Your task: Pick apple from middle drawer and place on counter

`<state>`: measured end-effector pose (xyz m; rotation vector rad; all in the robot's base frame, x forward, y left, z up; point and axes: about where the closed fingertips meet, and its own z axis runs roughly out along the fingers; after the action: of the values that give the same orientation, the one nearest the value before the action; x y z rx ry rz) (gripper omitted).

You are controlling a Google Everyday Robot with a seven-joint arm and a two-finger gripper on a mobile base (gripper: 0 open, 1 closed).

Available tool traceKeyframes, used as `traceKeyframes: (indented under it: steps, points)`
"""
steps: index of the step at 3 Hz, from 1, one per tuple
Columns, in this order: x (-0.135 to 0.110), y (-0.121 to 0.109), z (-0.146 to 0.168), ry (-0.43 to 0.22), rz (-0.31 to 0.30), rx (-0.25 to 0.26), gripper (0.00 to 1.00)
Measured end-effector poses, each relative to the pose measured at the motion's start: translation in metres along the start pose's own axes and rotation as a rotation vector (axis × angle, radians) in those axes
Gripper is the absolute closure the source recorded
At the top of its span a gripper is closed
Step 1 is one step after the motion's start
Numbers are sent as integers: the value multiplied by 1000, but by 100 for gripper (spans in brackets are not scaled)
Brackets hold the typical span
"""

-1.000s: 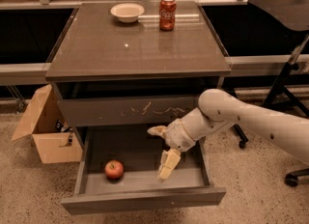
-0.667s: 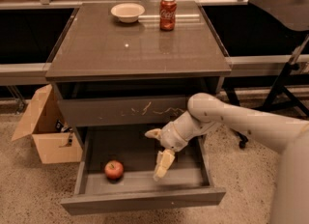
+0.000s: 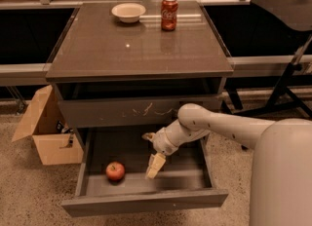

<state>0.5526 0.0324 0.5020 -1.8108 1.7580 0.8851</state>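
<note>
Inside the pulled-out middle drawer (image 3: 146, 202), left of centre, you see the apple (image 3: 115, 171) resting on its bottom. Near its right, not touching, your gripper (image 3: 152, 151) hangs with fingers (image 3: 156, 164) spread wide, empty, below the counter (image 3: 141, 45).

Smooth white rounded arm (image 3: 229, 125), bulbous joints, cream two-finger gripper (image 3: 147, 155) over middle drawer (image 3: 146, 203)

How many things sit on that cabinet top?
2: a white bowl at the back, a red soda can right of it. The hand hangs open in the pulled-out drawer.
</note>
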Motion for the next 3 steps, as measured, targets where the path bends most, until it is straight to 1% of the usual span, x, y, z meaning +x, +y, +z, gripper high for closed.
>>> traceKeyframes:
  steps: [1,2,3]
  points:
    - [0,0,0,0,0,0,0]
    - [3,-12,16,7,7,28,0]
    - [6,-33,44,3,14,86,0]
